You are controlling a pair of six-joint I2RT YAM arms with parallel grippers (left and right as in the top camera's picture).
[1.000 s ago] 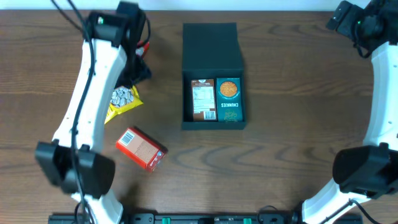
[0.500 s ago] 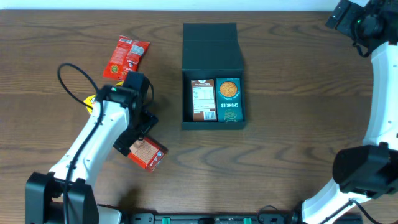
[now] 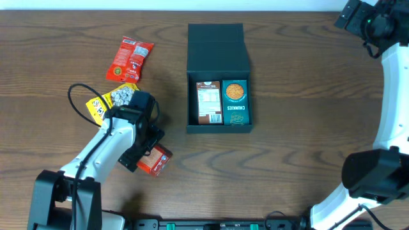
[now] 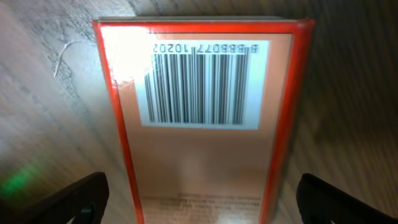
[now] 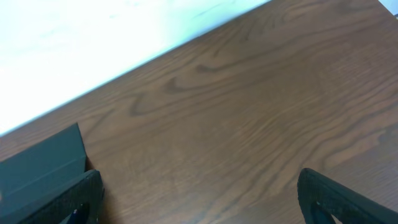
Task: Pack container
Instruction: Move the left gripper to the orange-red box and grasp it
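Two packets (image 3: 209, 102) are seen overhead in the open container (image 3: 217, 45) at the middle of the far edge of the surface (image 3: 307, 128). Only the left wrist view shows the barcode (image 4: 202, 84) on the orange box (image 4: 199, 155), straddled by the wide-apart left claw (image 4: 208, 198). The right claw (image 5: 205, 199) is likewise apart, empty.

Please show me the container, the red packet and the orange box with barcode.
container (image 3: 217, 48): overhead view, on the open flap lid.
red packet (image 3: 131, 57): overhead view, on its middle.
orange box (image 4: 199, 115): left wrist view, on the barcode.
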